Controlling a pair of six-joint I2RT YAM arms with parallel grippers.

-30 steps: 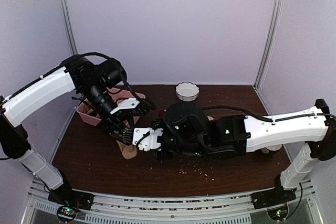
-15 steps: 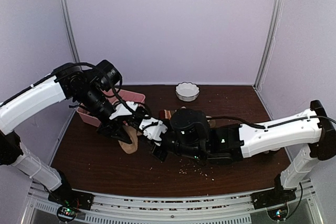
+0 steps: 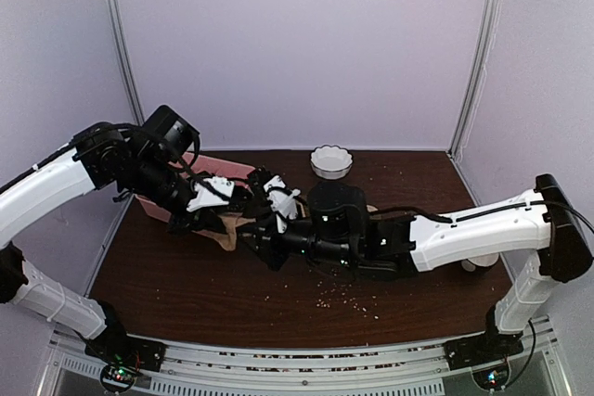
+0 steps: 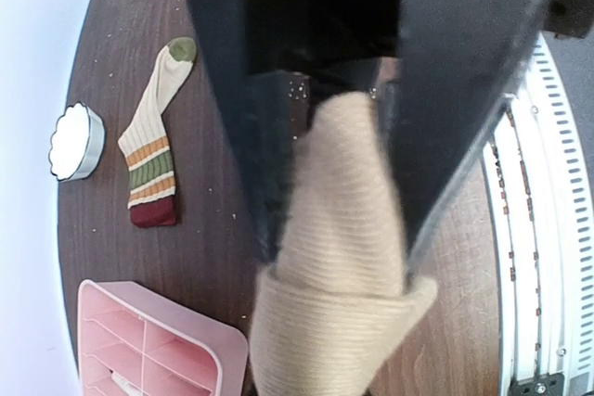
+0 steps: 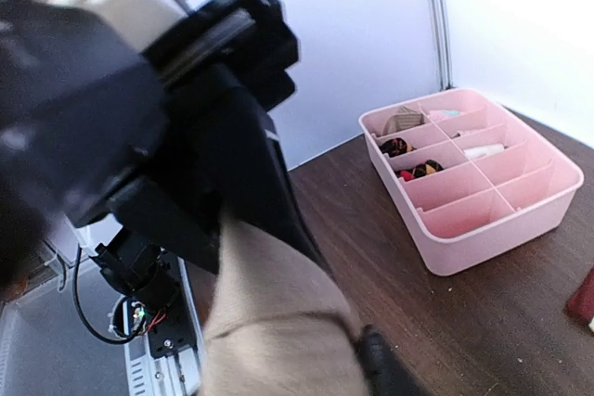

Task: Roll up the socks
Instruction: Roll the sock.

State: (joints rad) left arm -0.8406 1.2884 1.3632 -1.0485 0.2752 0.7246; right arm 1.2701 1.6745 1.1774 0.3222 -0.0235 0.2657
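Tan ribbed sock [image 4: 325, 322] is being held pinched in the left gripper [image 4: 339, 248] near the pink tray [image 4: 158, 314]; whether the right gripper [image 3: 276, 203] is spread I cannot tell. Striped sock [image 4: 151, 150] is lying well apart, so bringing the two together is probably coming next.

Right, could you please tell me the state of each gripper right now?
Left gripper: jaws closed on the tan sock.
Right gripper: close to that sock; open or closed cannot be told.

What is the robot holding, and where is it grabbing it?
The left gripper pinches the tan ribbed sock across its width; a folded end pokes out beyond it.
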